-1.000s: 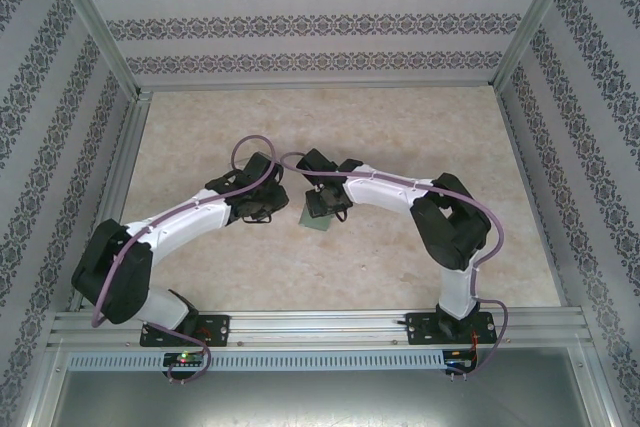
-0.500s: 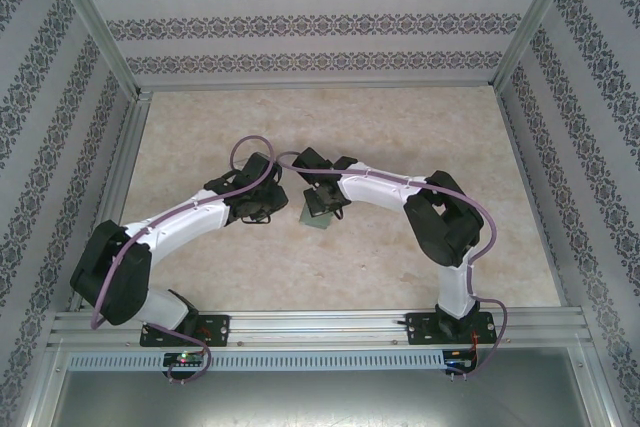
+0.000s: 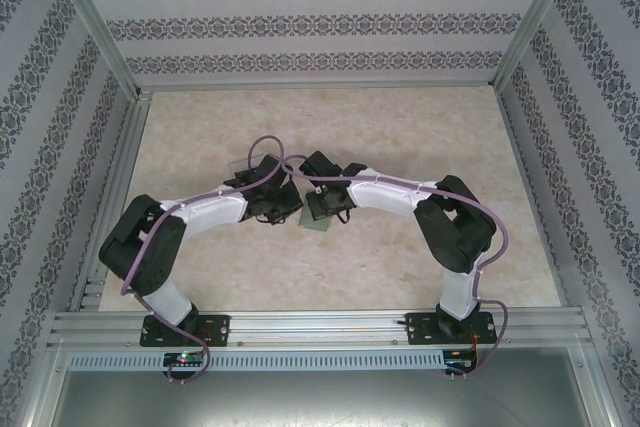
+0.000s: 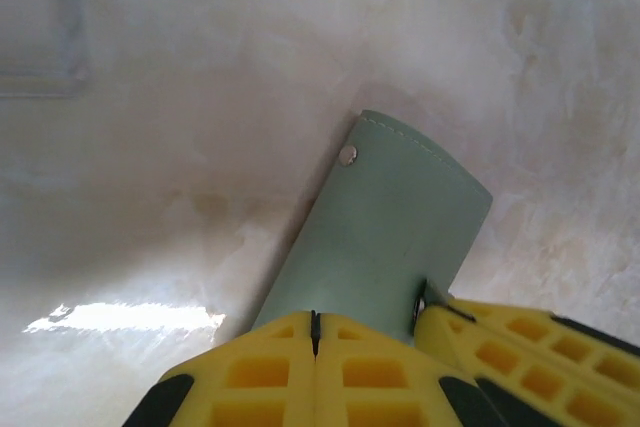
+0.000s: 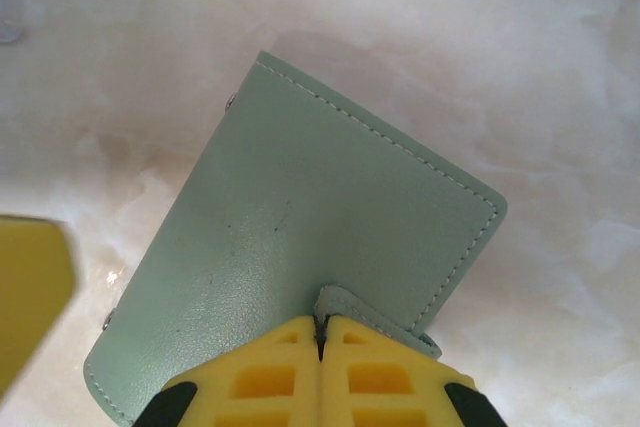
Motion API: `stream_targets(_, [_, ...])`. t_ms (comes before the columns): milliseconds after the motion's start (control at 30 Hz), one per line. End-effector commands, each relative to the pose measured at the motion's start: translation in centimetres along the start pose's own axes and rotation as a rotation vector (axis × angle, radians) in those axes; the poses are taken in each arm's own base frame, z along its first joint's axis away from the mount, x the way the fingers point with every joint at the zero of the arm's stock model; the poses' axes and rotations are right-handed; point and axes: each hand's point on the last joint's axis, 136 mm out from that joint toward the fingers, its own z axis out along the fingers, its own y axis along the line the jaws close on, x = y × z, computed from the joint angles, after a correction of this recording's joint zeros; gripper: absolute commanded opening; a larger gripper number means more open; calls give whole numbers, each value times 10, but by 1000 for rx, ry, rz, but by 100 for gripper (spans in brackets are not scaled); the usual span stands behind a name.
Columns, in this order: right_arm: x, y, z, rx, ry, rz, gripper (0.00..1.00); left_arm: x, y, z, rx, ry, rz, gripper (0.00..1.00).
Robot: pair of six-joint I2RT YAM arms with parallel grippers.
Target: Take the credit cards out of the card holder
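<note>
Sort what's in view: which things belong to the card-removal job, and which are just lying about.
Job in hand:
- card holder
- right pincer, shut on the holder's closing tab
- left pincer, shut at the holder's near edge

Lying about:
- clear rectangular thing on the table, too blurred to name

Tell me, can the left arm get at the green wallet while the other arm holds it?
Probably yes. The left gripper, jaws shut, sits right at the near edge of the card holder. The right gripper pinches only the closing tab at one side, leaving that edge free.
</note>
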Motion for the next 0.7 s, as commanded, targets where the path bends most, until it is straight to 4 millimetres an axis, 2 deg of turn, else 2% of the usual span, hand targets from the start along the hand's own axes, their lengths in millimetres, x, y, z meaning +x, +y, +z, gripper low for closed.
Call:
stream_targets(0, [-4, 13, -8, -77, -27, 1, 0, 2, -14, 11, 63, 27, -19, 5])
stream_targets(200, [-5, 11, -8, -137, -30, 62, 0, 17, -2, 34, 10, 78, -43, 1])
stream_targets(467, [-15, 10, -25, -257, -89, 150, 0, 39, 71, 43, -379, 145, -93, 0])
stream_targets(567, [-17, 8, -31, -305, -109, 187, 0, 47, 85, 48, -420, 169, -117, 0])
stream_targets(667, [-17, 5, -35, -347, -127, 230, 0, 48, 89, 48, -437, 165, -111, 0])
